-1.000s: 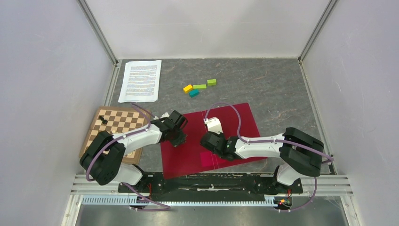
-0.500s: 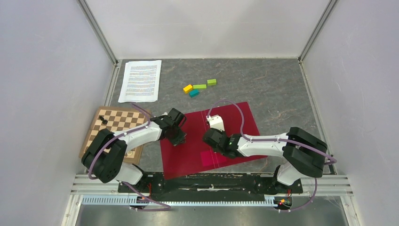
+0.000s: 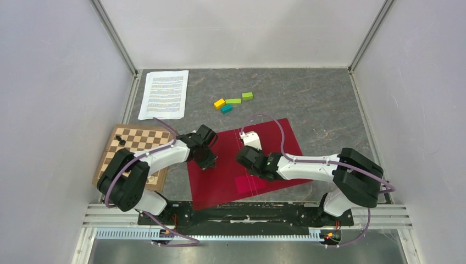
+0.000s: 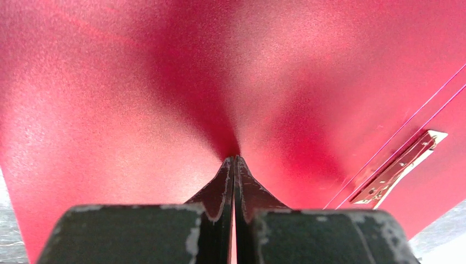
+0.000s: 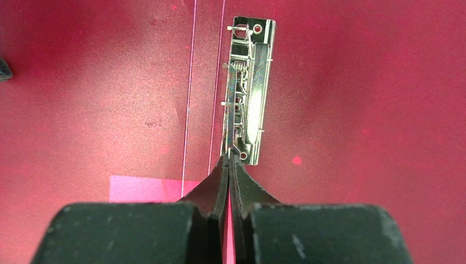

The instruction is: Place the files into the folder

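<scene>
The crimson folder [image 3: 277, 144] lies open and flat on the table, inner side up. Its metal clip [image 5: 247, 88] runs along the spine and also shows in the left wrist view [image 4: 398, 170]. The files [image 3: 164, 94], white printed sheets, lie at the far left of the table, apart from the folder. My left gripper [image 3: 207, 163] is shut, its tips [image 4: 235, 159] down on the folder's left leaf [image 4: 137, 82]. My right gripper [image 3: 245, 161] is shut, its tips [image 5: 229, 157] at the near end of the clip.
A wooden chessboard [image 3: 140, 144] with one black piece [image 3: 121, 142] lies left of the folder, under my left arm. Several coloured blocks [image 3: 233, 102] lie beyond the folder. A paler pink patch [image 5: 145, 188] shows on the folder near the spine. Walls stand close on both sides.
My right gripper has moved a little away from the near edge, along the spine to the clip's end. My left gripper has barely shifted on the left leaf.
</scene>
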